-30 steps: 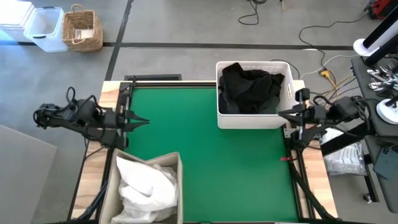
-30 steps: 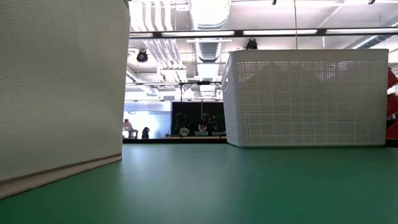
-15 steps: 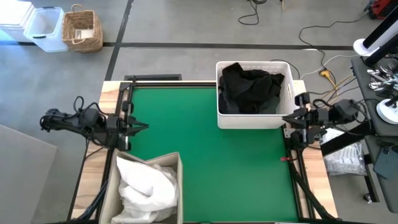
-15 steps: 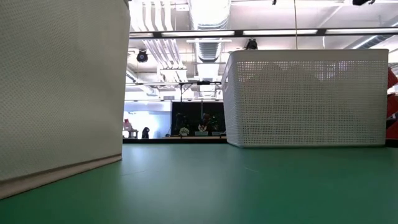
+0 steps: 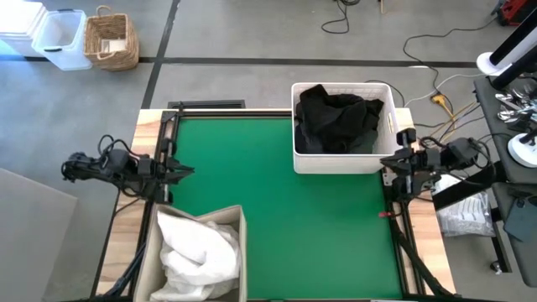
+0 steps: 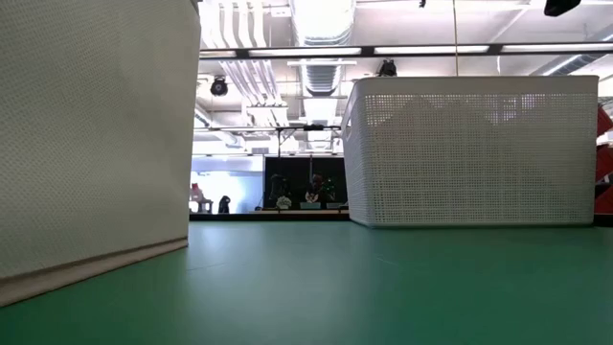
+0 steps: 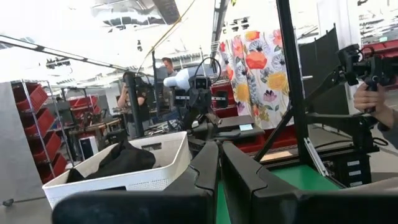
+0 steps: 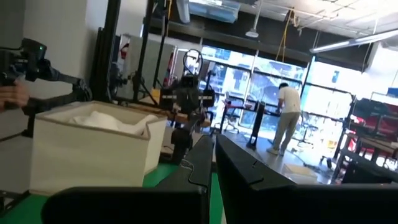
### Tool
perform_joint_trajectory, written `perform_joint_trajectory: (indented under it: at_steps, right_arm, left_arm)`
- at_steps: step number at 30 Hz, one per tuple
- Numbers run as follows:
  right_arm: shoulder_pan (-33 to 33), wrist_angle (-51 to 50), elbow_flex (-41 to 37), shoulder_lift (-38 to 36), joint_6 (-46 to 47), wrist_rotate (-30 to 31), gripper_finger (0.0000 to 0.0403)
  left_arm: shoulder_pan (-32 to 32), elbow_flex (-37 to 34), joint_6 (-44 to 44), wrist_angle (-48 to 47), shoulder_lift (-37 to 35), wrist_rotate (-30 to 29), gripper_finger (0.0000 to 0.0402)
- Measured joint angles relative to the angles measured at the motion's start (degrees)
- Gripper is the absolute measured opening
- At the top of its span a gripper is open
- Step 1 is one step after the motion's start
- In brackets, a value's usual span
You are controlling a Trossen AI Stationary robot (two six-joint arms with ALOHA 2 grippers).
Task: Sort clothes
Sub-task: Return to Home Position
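Dark clothes (image 5: 337,117) lie heaped in the white plastic basket (image 5: 388,126) at the table's far right; they also show in the left wrist view (image 7: 118,160). White clothes (image 5: 199,252) fill the beige bin (image 5: 242,231) at the near left, and show in the right wrist view (image 8: 102,119). My left gripper (image 5: 188,170) is shut and empty at the table's left edge, pointing right. My right gripper (image 5: 383,159) is shut and empty at the right edge, beside the basket's near corner, pointing left.
The green mat (image 5: 285,210) lies bare between basket and bin. Black frame rails (image 5: 164,134) run along the table's edges. A wicker basket (image 5: 112,40) and a clear box (image 5: 60,38) stand on the floor beyond. People show in the room behind (image 8: 287,118).
Both arms have drawn back and sunk: my left gripper toward the table's left edge, my right gripper toward the right edge. Both stayed shut and empty. The clothes have not moved.
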Motion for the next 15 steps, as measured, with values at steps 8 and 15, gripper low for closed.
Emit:
perform_joint_trajectory:
  at_steps: [8,15]
  right_arm:
    - [0.0,0.2,-0.7,0.0,1.2,-0.7,0.0013]
    - [0.0,3.2,-4.2,0.1,0.1,-0.7,0.0013]
  left_arm:
    - [0.0,-3.7,-0.5,-0.1,-4.8,1.1,0.0]
    - [0.0,-4.0,-1.9,-2.2,-6.3,2.9,0.0]
